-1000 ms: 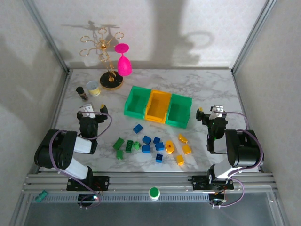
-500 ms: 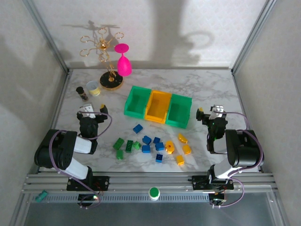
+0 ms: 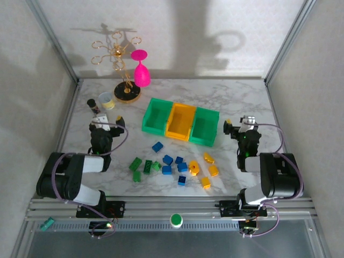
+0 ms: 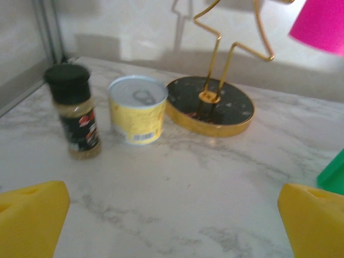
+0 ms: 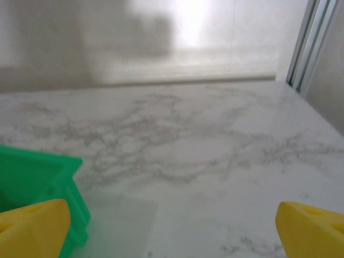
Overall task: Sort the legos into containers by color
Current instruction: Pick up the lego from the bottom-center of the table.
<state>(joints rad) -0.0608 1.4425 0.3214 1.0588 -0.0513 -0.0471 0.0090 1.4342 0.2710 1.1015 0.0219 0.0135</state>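
Blue, green and yellow-orange legos scattered near centre of marble table, three containers in a row just beyond, left gripper and right gripper flanking, both spread wide, empty

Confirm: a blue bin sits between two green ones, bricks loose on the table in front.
No: the middle bin is yellow-orange, not blue, per the top external view. The left green bin and the right green bin flank it; the bricks lie loose on the table in front.
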